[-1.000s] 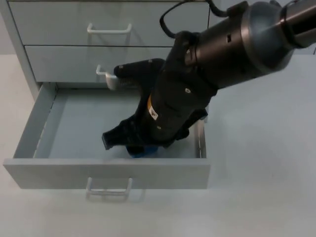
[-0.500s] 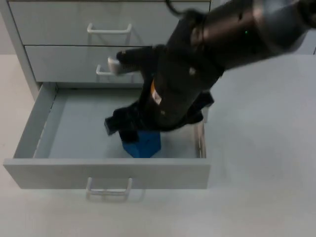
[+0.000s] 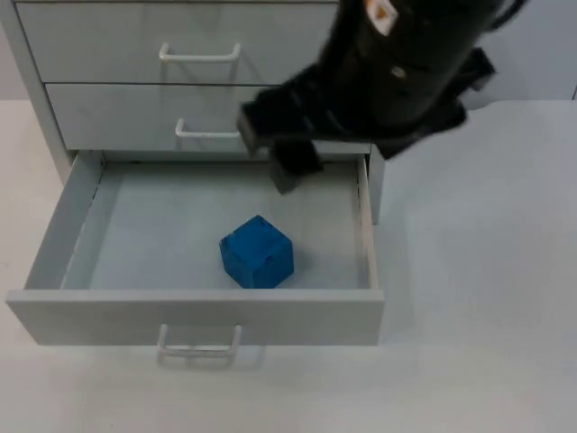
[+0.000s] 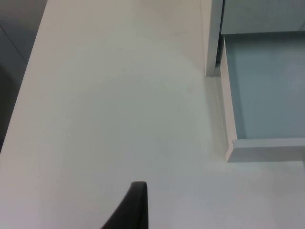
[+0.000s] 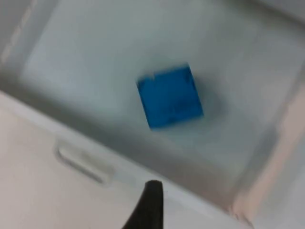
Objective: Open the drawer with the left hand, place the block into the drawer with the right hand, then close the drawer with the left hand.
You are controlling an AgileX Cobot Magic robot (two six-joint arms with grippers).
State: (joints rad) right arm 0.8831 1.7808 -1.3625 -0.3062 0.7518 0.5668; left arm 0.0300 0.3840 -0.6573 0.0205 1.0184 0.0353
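I see the blue block (image 3: 257, 252) on the open drawer (image 3: 194, 317) floor, near of my right pincer (image 3: 281, 158); its spread I cannot tell; white table (image 3: 478, 298).

Text on drawer unit (image 3: 198, 117): none readable.
Text on blue block (image 3: 257, 252): none.
Right arm (image 3: 397, 63): small orange-and-white sticker (image 3: 380, 11), possibly a label; too blurred to read.
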